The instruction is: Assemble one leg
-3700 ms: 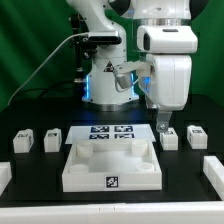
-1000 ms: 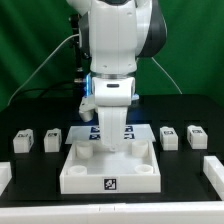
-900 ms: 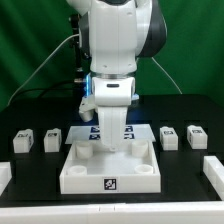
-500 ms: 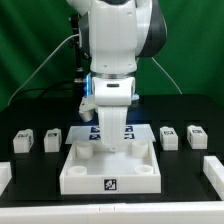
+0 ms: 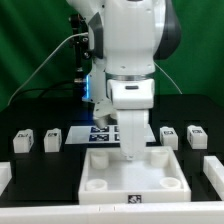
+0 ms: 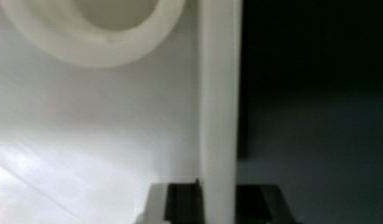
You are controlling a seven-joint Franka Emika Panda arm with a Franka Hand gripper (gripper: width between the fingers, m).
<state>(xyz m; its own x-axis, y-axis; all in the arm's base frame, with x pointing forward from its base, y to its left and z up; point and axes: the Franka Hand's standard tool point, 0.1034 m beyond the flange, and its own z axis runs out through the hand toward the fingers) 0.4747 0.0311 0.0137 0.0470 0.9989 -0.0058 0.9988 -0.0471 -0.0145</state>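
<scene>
My gripper (image 5: 130, 152) is shut on the back wall of the large white tray-like piece (image 5: 105, 187), which lies at the front, right of the middle in the exterior view. In the wrist view the tray's thin wall (image 6: 218, 100) runs between my two dark fingers (image 6: 177, 206), and one round corner hole (image 6: 113, 25) shows beside it. Two legs (image 5: 22, 141) (image 5: 52, 139), small white tagged blocks, stand at the exterior view's left. Two more legs (image 5: 170, 136) (image 5: 196, 135) stand at its right. None of them is held.
The marker board (image 5: 103, 132) lies flat behind the tray, partly hidden by my arm. White rails (image 5: 4, 176) (image 5: 214, 172) sit at the table's front corners. The robot base and cables stand at the back.
The tray has slid toward the exterior view's right and closer to the front, with my gripper on its back wall. 3.7 s ago my gripper was at the right, off the tray.
</scene>
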